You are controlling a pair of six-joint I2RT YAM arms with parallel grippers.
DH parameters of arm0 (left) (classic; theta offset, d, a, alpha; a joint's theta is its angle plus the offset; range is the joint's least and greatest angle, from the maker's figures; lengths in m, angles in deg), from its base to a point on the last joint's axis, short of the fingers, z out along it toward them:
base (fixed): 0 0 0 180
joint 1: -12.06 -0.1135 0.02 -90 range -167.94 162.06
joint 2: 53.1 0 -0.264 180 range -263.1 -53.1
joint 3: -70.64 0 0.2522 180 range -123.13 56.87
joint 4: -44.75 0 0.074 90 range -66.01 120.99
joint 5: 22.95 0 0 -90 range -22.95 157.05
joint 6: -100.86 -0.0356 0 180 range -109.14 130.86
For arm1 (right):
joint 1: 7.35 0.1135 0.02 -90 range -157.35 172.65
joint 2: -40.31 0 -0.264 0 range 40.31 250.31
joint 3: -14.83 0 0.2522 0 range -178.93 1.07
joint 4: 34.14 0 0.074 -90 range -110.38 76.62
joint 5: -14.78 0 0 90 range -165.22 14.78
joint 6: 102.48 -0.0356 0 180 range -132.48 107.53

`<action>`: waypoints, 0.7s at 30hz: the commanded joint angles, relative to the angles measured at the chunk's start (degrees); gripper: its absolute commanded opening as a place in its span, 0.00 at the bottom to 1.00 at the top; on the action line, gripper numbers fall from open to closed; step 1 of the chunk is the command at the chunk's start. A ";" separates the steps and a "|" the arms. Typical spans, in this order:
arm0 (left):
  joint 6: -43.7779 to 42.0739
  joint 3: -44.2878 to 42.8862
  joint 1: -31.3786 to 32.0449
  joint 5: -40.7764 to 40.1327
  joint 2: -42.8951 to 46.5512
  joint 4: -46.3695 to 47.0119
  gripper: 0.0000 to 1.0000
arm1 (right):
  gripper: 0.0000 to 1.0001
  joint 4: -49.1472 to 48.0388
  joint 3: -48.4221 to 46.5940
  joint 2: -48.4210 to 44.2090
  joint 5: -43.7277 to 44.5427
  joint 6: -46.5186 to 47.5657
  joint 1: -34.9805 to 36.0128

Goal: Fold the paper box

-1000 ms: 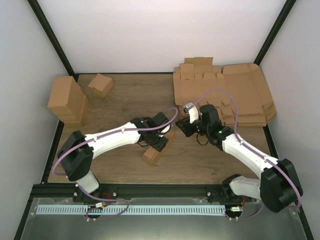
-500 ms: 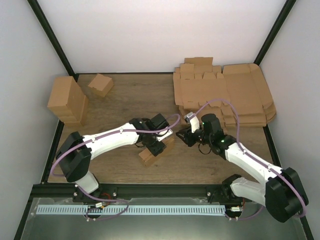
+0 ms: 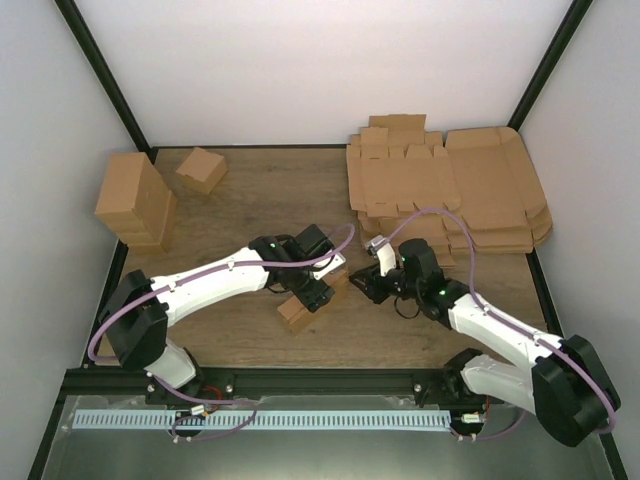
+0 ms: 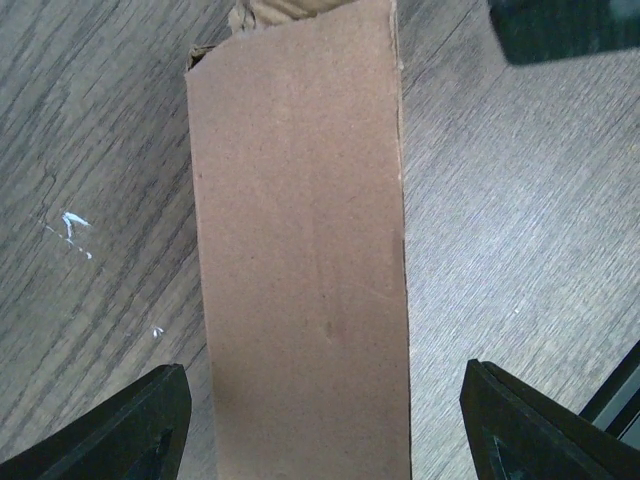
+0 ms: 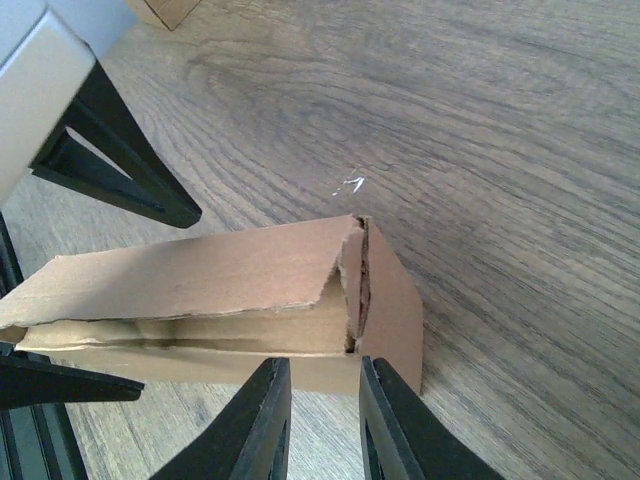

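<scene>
The paper box (image 3: 294,313) is a long, partly folded brown carton lying on the wooden table (image 3: 250,200). My left gripper (image 3: 316,290) hovers right over it. In the left wrist view the box (image 4: 300,250) runs as a flat panel between the two fingers of the left gripper (image 4: 335,440), which stand wide apart and clear of its sides: open. My right gripper (image 3: 362,282) sits at the box's right end. In the right wrist view its fingers (image 5: 265,425) are a little apart with nothing between them, just short of the box (image 5: 200,275), whose end flap stands ajar.
A tall brown cardboard block (image 3: 133,200) and a small folded carton (image 3: 202,168) stand at the back left. A stack of large flat cardboard sheets (image 3: 450,185) fills the back right. A left-gripper finger (image 5: 120,150) shows beside the box in the right wrist view.
The left gripper's jaws have spread wider over the box. The right gripper has come down toward the near side, closer to the box's right end. The box has shifted slightly left.
</scene>
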 commanded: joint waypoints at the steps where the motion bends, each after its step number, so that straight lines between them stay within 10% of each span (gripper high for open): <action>1: 0.60 0.25 0.31 1.26 1.04 1.26 0.77 | 0.22 -4.76 -0.01 0.80 1.91 0.07 2.05; 21: -0.06 0.83 0.31 2.62 0.40 1.61 0.70 | 0.17 -8.15 -1.12 5.81 2.35 3.13 2.35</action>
